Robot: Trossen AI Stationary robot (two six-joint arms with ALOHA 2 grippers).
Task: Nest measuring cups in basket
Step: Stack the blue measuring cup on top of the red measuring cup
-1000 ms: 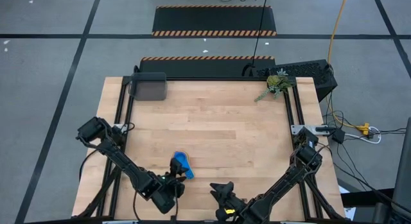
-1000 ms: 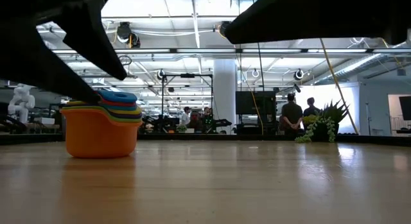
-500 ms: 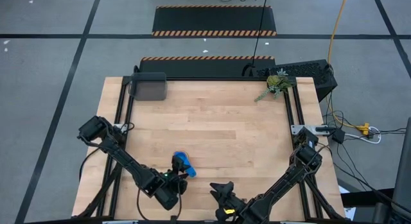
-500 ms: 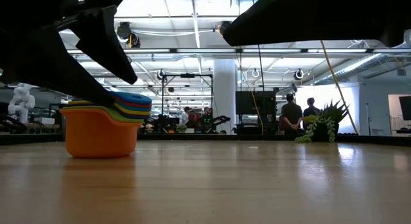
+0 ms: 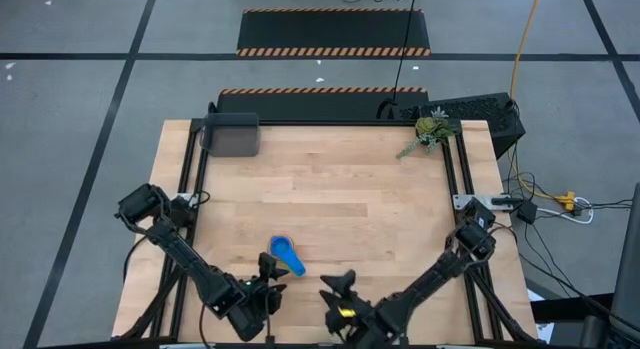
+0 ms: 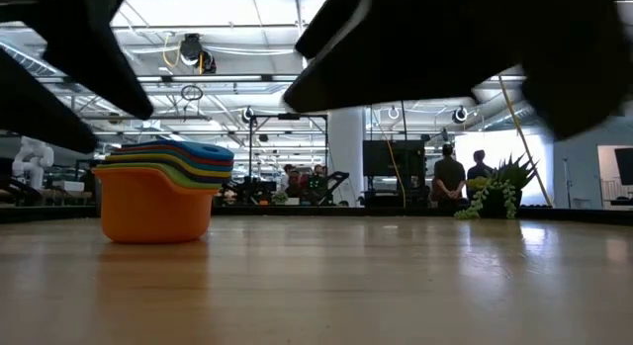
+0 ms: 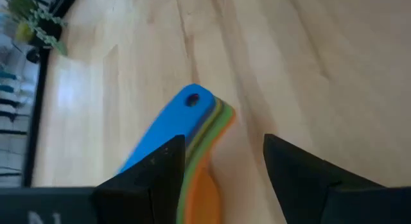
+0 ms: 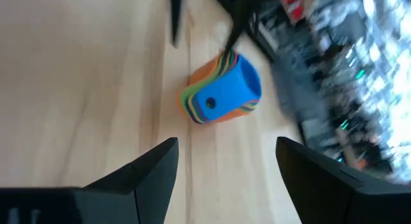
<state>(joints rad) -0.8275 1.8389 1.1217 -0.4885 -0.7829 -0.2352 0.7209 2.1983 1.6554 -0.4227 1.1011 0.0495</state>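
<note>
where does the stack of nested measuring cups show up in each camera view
High view: stack of nested measuring cups on the table's near half, between both arms.
Low view: far left, standing on the wood.
Left wrist view: handles beyond the left pincer.
Right wrist view: upper middle.
Shared landmark: the blue top cup.
</note>
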